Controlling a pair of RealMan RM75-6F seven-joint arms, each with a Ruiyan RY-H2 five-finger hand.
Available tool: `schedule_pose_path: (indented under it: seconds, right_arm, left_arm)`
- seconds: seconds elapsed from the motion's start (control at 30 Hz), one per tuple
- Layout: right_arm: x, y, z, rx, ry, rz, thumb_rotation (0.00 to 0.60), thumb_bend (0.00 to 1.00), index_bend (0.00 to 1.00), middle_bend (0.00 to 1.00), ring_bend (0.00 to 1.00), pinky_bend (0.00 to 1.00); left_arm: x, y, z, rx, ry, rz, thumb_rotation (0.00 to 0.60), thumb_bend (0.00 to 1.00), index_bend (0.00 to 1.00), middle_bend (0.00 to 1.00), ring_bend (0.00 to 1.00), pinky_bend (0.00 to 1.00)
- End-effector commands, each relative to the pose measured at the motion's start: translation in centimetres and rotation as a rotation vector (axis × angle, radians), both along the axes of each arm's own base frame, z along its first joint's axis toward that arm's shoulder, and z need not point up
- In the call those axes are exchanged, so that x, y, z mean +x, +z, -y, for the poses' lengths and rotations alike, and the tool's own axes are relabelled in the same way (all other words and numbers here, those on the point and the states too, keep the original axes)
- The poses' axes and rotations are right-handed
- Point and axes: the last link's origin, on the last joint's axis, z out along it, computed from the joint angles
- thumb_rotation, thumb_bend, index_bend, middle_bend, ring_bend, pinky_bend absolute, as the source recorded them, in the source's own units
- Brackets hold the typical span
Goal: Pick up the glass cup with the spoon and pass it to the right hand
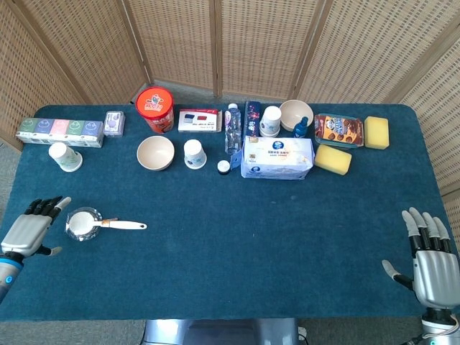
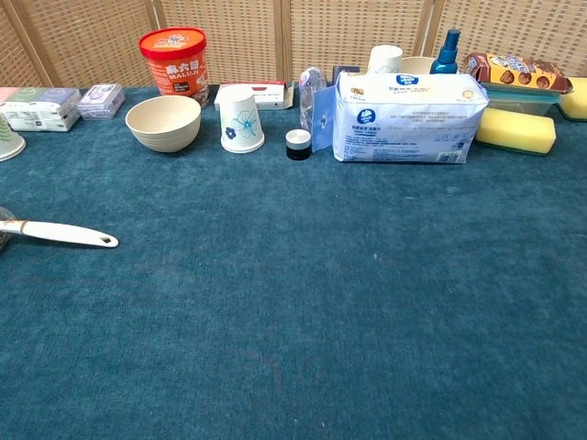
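The glass cup stands at the table's left side in the head view, with a white spoon resting in it and its handle pointing right. The chest view shows only the spoon at the left edge; the cup is cut off there. My left hand hovers open just left of the cup, fingers apart, a small gap between them and the glass. My right hand hangs open at the table's near right corner, far from the cup. Neither hand shows in the chest view.
A row at the back holds a red canister, a beige bowl, paper cups, a tissue pack, a water bottle and yellow sponges. Another paper cup stands behind the glass cup.
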Motion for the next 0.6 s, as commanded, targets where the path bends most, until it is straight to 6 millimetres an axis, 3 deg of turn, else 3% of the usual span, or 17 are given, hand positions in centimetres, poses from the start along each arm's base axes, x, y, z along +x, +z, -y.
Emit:
schedule_pose_path:
  seconds: [0.03,0.6]
  right_arm:
    - [0.0,0.0,0.0,-0.001,-0.001,0.003,0.600,0.00,0.00,0.00,0.00,0.00]
    - [-0.3,0.3,0.1,-0.005,-0.009,0.013,0.600,0.00,0.00,0.00,0.00,0.00]
  left_arm:
    - [0.2,-0.9,-1.5,-0.013,0.005,-0.027,0.600,0.00,0.00,0.00,0.00,0.00]
    - [1.9,-4.0,-3.7,-0.060,0.002,-0.049,0.600,0.00,0.03,0.00,0.00,0.01]
